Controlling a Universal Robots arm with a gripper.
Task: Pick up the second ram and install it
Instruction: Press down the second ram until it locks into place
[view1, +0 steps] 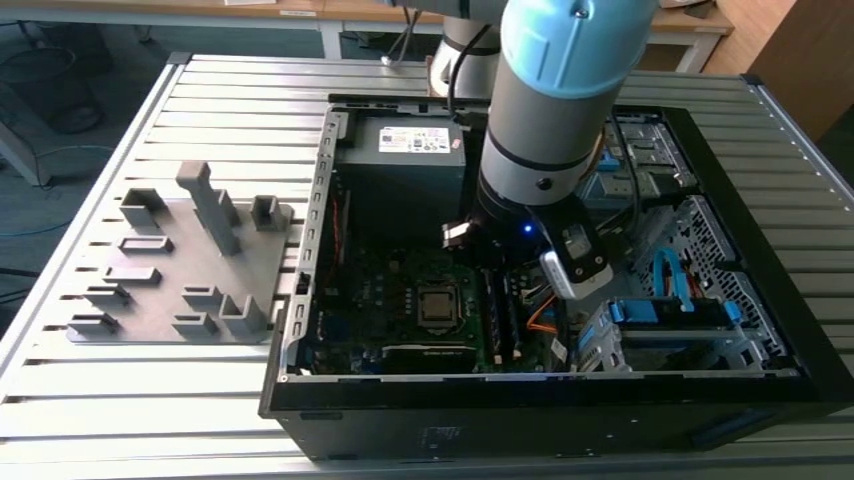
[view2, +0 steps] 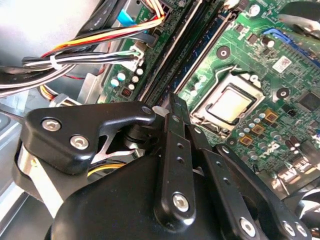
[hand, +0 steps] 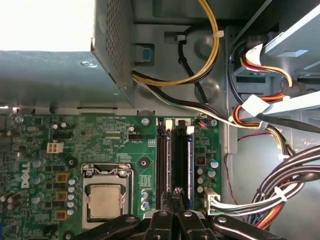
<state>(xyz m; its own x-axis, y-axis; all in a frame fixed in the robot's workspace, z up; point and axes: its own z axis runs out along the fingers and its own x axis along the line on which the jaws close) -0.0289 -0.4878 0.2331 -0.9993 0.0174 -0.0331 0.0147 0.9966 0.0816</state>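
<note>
First wrist view: the gripper (hand: 176, 192) stood with its black metal fingers pressed together, nothing visible between them, poised over the memory slots of the green motherboard (hand: 115, 145). The second ram (hand: 179, 155), a long dark strip, sat upright in a slot just below the fingertips; whether they touched it could not be told. Beside it lay the square, silvery processor socket (hand: 105, 200). In the exterior view, a white printed label (view1: 414, 140) marked the grey power-supply box (view1: 400, 175), its print too small to read.
</note>
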